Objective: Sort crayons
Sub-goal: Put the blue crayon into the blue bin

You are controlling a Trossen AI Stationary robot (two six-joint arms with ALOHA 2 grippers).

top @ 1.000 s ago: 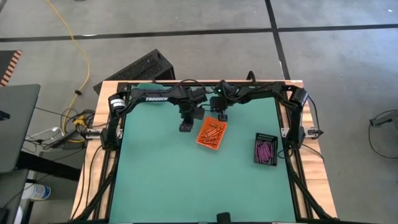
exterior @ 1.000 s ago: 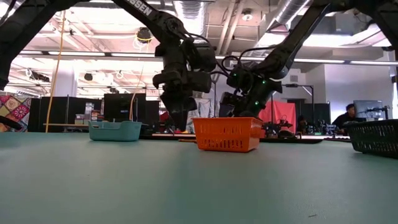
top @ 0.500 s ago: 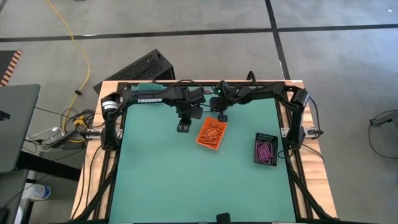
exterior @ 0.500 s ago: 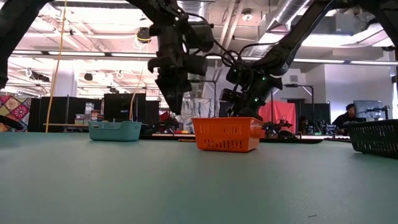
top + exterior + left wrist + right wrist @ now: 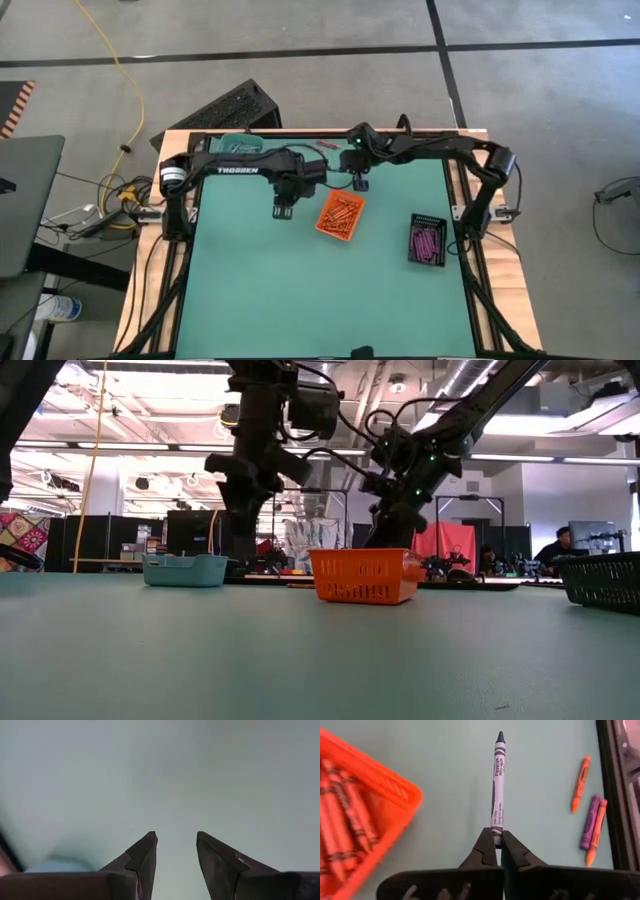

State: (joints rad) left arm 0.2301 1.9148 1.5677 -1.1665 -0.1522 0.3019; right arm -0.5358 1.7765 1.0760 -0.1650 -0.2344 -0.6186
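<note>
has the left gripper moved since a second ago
Yes. In the high view the left gripper has shifted left, away from the orange tray, which stayed put.

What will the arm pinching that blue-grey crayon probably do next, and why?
Probably lift and carry it toward the teal plastic tray. The right gripper is shut on the blue-grey wax crayon, and the orange plastic basket beside it holds only orange crayons.
</note>
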